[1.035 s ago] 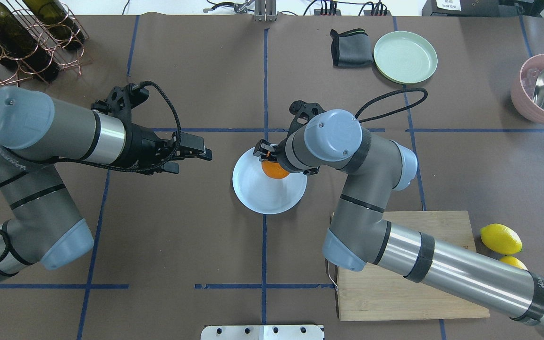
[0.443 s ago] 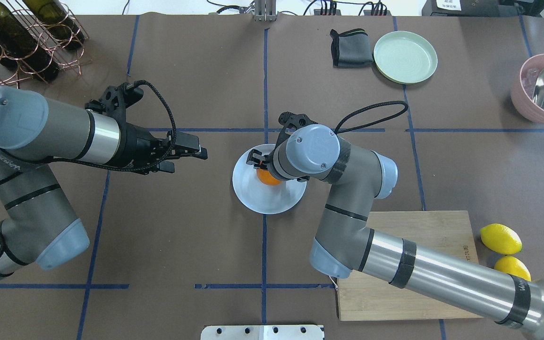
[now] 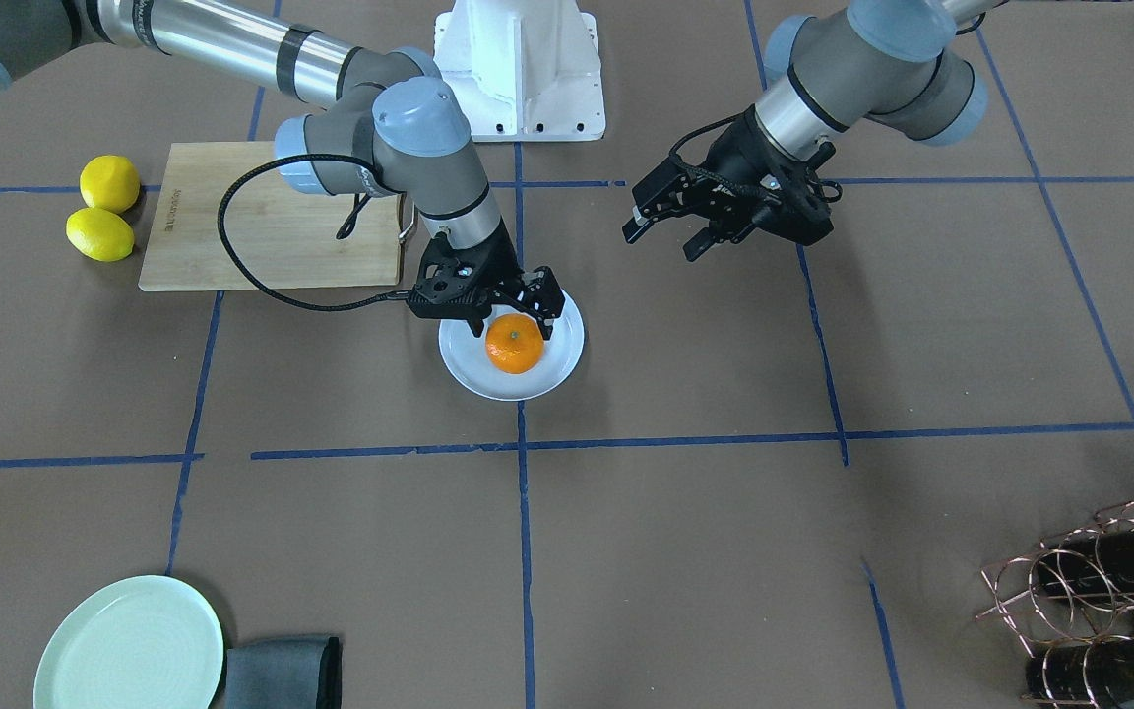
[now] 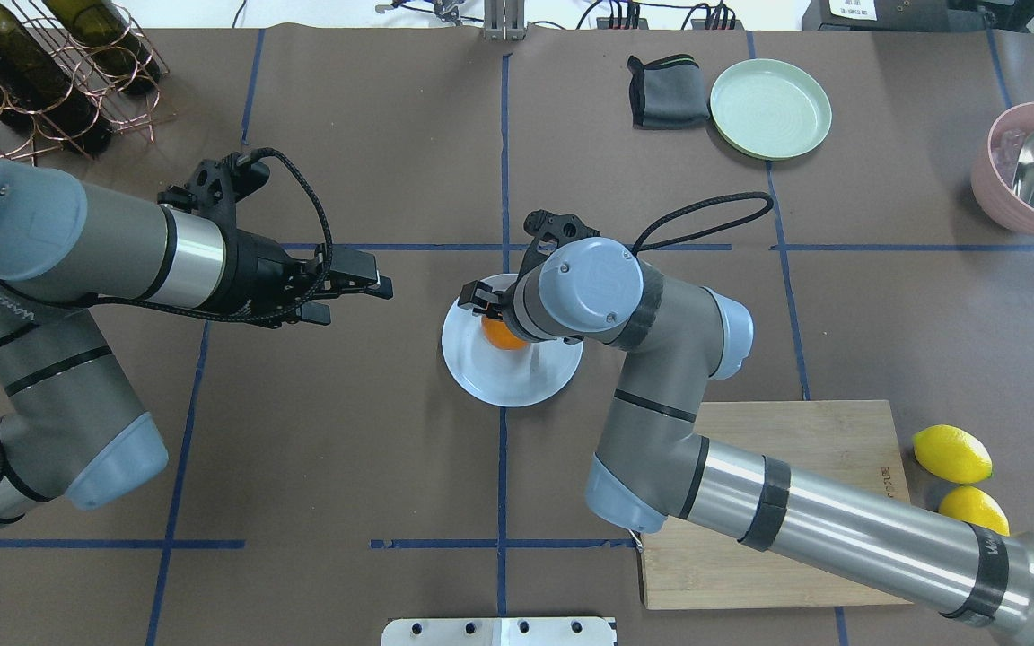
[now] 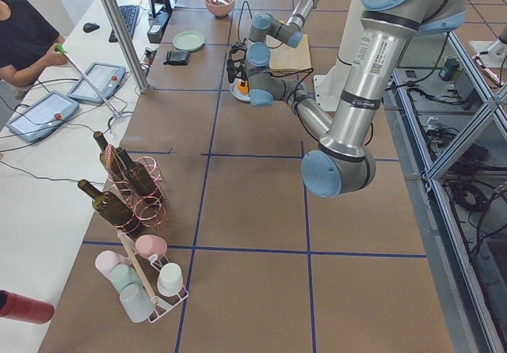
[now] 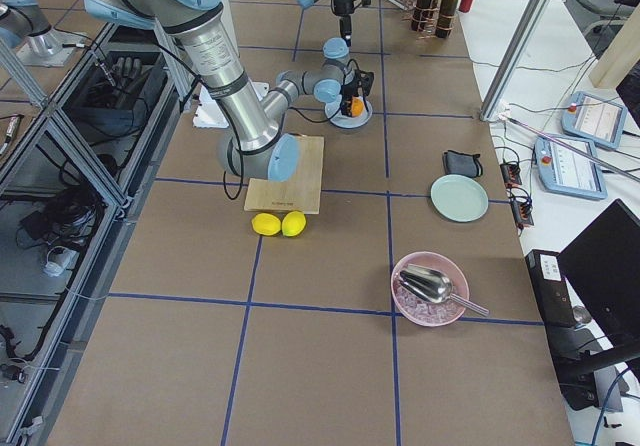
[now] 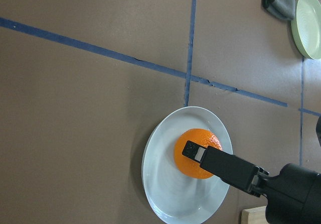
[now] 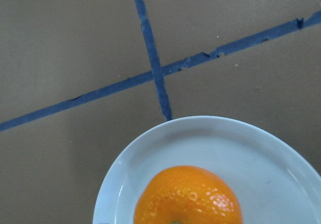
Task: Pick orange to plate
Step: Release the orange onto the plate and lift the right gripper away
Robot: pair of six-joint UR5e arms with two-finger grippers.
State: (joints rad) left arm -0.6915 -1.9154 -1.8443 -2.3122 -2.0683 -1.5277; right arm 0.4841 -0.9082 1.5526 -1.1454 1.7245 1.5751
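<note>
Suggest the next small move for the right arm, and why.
Probably lift the open right pincer straight up: the orange sits on the plate with the pincer straddling it; it isn't gripping.
</note>
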